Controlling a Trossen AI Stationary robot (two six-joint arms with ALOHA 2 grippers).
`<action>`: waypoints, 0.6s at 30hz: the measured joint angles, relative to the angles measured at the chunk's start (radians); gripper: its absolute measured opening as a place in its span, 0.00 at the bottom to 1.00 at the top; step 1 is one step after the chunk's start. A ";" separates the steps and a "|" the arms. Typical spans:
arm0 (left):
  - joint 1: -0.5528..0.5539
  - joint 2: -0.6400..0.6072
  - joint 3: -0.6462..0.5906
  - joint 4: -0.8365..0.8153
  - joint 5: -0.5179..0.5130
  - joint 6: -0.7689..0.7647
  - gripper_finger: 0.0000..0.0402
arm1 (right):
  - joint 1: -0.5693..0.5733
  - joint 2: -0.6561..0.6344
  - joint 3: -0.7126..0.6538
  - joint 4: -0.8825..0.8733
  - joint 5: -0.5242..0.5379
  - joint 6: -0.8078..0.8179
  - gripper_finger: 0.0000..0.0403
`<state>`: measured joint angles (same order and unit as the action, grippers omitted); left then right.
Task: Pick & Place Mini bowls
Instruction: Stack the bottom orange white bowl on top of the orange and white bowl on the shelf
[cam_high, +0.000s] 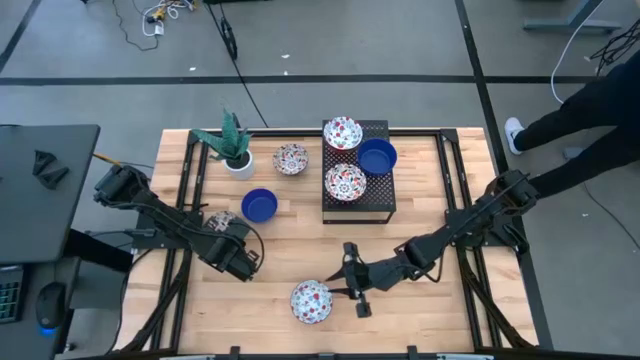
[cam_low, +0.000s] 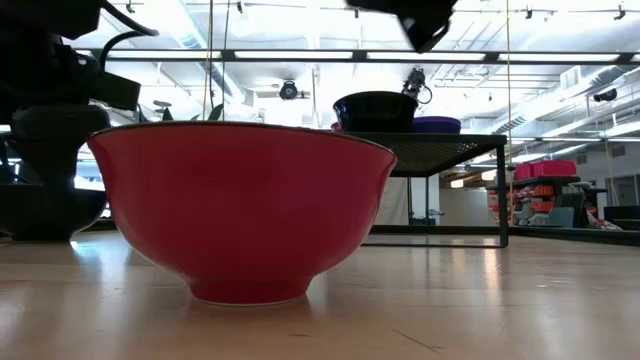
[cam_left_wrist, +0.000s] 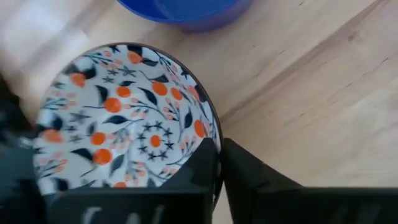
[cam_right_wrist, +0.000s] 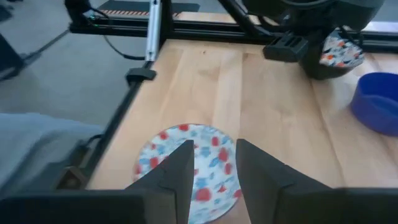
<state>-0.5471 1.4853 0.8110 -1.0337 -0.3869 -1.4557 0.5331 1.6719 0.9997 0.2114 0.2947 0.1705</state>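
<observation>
Several mini bowls are in view. A floral bowl (cam_high: 310, 302) with a red outer wall (cam_low: 240, 210) stands on its foot near the table's near edge. My right gripper (cam_high: 342, 289) (cam_right_wrist: 214, 165) hangs open above that bowl's right side, clear of it. My left gripper (cam_high: 224, 234) (cam_left_wrist: 217, 171) is shut on another floral bowl (cam_high: 218, 218) (cam_left_wrist: 124, 118) at the table's left. A blue bowl (cam_high: 260, 205) and a floral bowl (cam_high: 291, 158) sit on the wood. Two floral bowls (cam_high: 343, 132) (cam_high: 345, 181) and a blue bowl (cam_high: 377, 157) rest on a black rack (cam_high: 385, 205). My left gripper holds the floral bowl by its rim (cam_left_wrist: 214, 146), pinched with one finger (cam_left_wrist: 193, 174) inside the bowl and the other finger (cam_left_wrist: 255, 183) outside its wall. The fingers come from above, slanting. I cannot tell whether the bowl is clear of the table.
A white pot with a green plant (cam_high: 235, 150) stands at the far left of the table. The black rack (cam_low: 450, 142) stands in the table's far middle on thin legs. Bare wood lies between the two grippers and right of the rack. A person's legs (cam_high: 580, 110) show beyond the table's right side.
</observation>
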 joint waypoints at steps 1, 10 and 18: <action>-0.001 -0.001 0.001 -0.010 0.001 0.017 0.04 | 0.011 -0.013 0.000 -0.018 0.000 0.012 0.31; -0.021 0.000 0.098 0.004 0.063 0.147 0.03 | 0.140 -0.160 0.000 -0.192 0.001 0.062 0.31; -0.056 0.001 0.247 0.110 0.045 0.366 0.02 | 0.238 -0.208 0.000 -0.238 0.010 0.061 0.31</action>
<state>-0.6031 1.4864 1.0584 -0.9233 -0.3415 -1.0901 0.7707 1.4639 0.9997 -0.0261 0.3050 0.2312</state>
